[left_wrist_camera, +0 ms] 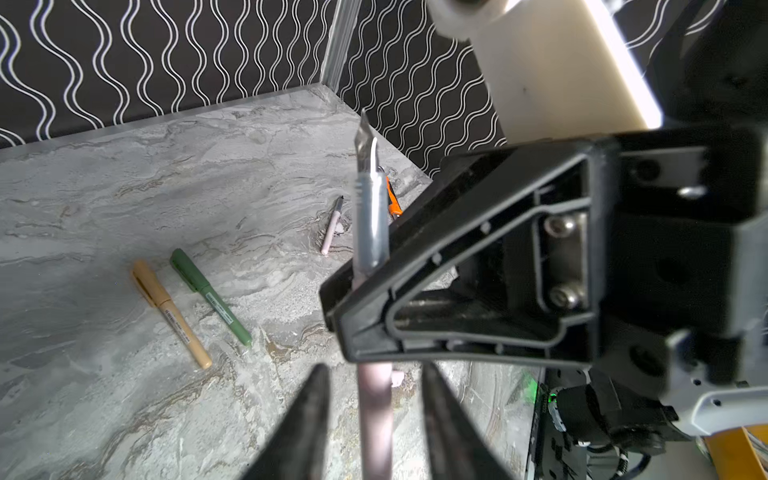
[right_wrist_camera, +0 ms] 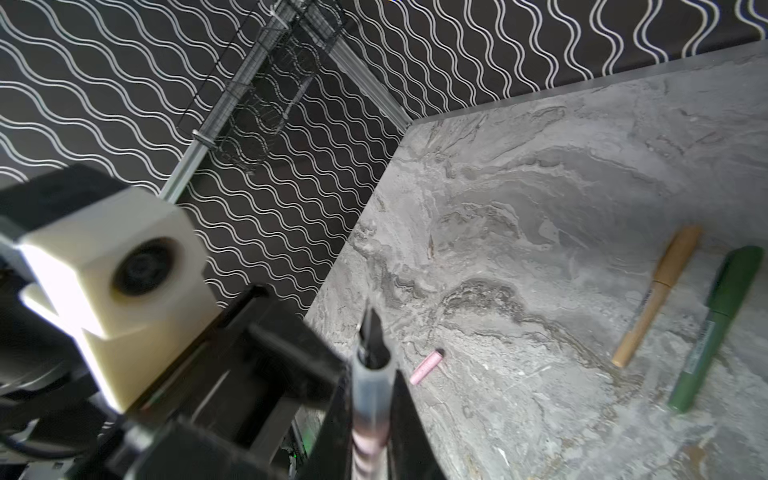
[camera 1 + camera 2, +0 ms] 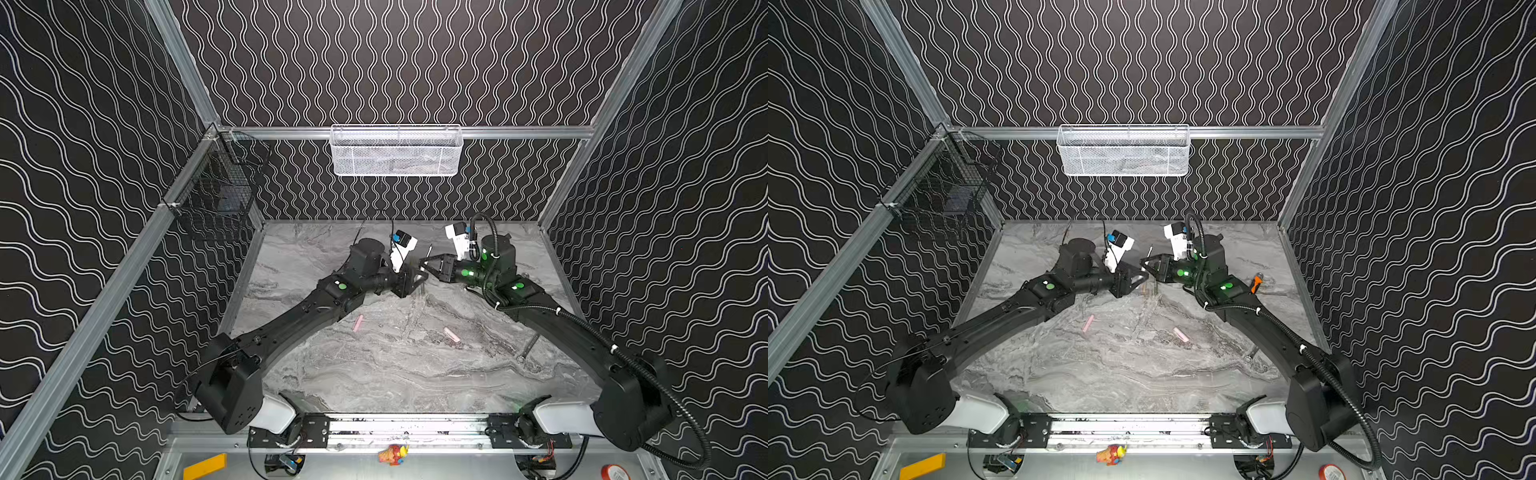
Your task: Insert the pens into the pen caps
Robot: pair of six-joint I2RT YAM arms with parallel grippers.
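Note:
A pale pink pen [image 2: 368, 432] stands upright, its dark tip [image 1: 365, 137] pointing up. My right gripper [image 2: 370, 399] is shut on its barrel. My left gripper [image 1: 374, 368] is open around the lower barrel, with a gap on each side of the pen. In both top views the two grippers [image 3: 417, 280] [image 3: 424, 264] meet above the table's far middle. Two pink pen caps [image 3: 358, 323] [image 3: 451, 334] lie on the table nearer the front. A tan pen [image 1: 170, 311] and a green pen [image 1: 210, 297] lie side by side with their caps on. Another pink pen [image 1: 331, 226] lies uncapped.
A grey spanner [image 3: 528, 347] lies near the right arm. An orange-handled tool [image 3: 1255, 284] lies behind that arm. A white mesh basket [image 3: 397, 151] hangs on the back wall and a black wire basket [image 3: 216, 187] on the left wall.

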